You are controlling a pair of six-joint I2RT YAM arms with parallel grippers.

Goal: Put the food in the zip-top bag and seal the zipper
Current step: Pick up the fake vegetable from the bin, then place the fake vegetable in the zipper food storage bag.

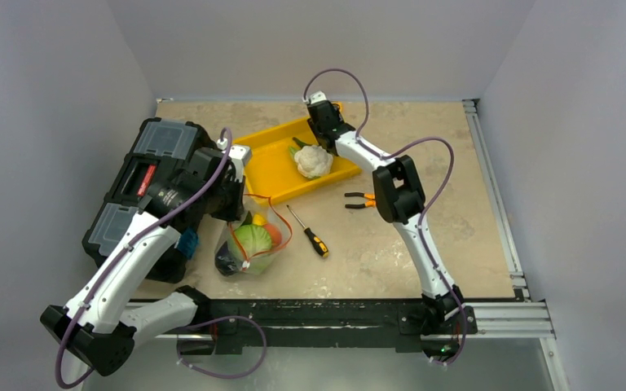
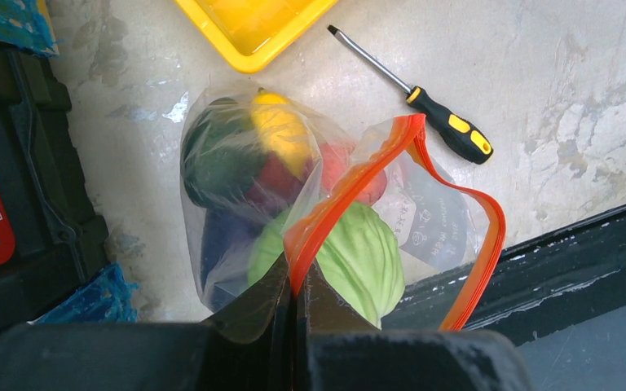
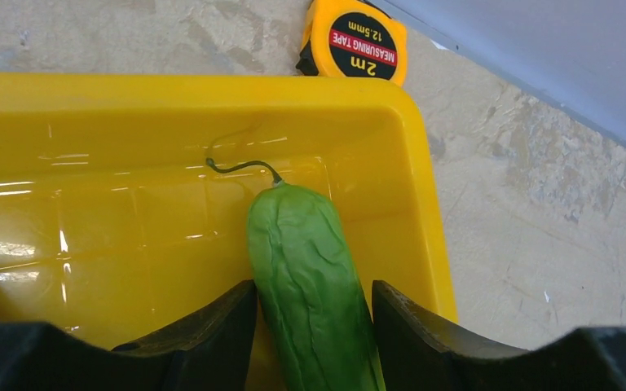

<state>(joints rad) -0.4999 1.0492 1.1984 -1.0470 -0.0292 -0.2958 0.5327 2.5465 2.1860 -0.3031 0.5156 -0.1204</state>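
Left wrist view: the zip-top bag point(image 2: 432, 228) is seen lying on the tabletop point(image 2: 554, 98), with its mouth lifted up. The zipper point(image 2: 350, 187), a thin red-orange strip, is pinched near one end by the left gripper point(image 2: 296, 326), and the gripper's fingers are pressed tight together on it. The rest of the strip is spread out in an open loop. Food can be seen through the clear plastic: a pale green cabbage point(image 2: 359, 257), yellow corn point(image 2: 281, 134), a dark green avocado point(image 2: 220, 159), a purple eggplant point(image 2: 224, 244) and an orange-red fruit point(image 2: 350, 167). From the top view, the bag is found between the black toolbox point(image 1: 151, 187) and the screwdriver point(image 1: 308, 232), just in front of the near corner of the yellow tray point(image 1: 269, 151). A white cauliflower point(image 1: 314, 160) is left in the tray, and a green cucumber point(image 3: 301, 244) is laid beside it. In the right wrist view, the cucumber is caught between the two fingers of the right gripper point(image 3: 314, 297), which are set against both of its sides while it is rested on the tray floor. A yellow measuring tape point(image 3: 350, 41) is placed just past the tray's far rim. Orange-handled pliers point(image 1: 360, 201) are laid on the tabletop to the right of the tray, apart from it.
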